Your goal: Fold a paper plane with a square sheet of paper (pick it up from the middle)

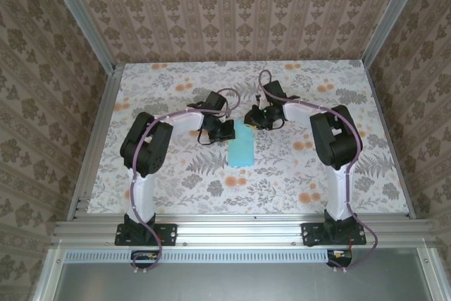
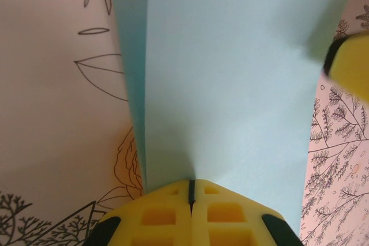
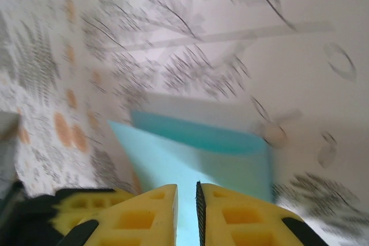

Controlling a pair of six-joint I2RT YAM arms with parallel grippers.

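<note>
Left gripper (image 2: 190,184): closed, pinching thin turquoise-blue folded paper sheet (image 2: 230,84)
Right gripper (image 3: 187,187): barely parted over it; hold unclear

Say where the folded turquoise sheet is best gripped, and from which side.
Probably the middle of an edge of the folded turquoise sheet, coming in low from the side. It is thin, layered and near flat, so only its edges offer a bite; the left gripper pinches one edge this way.
</note>
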